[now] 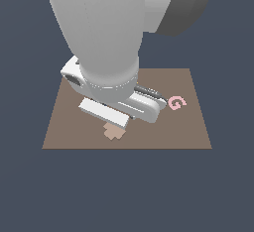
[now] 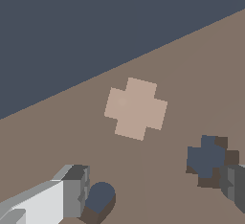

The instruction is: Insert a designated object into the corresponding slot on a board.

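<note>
Dark blue-grey ground surrounds everything, and on it lies the brown board (image 1: 188,127). Above the board hangs the arm (image 1: 99,37), hiding much of it. Its end effector (image 2: 150,192) is spread wide and holds nothing; in the wrist view one finger (image 2: 72,192) stands well apart from the other. The tan cross (image 2: 136,108) lies flat on the board, free, near the cross-shaped slot (image 2: 206,158) (a pink G (image 1: 176,102) sits further off). A good grasp probably means centring over the cross and closing on two opposite arms.
</note>
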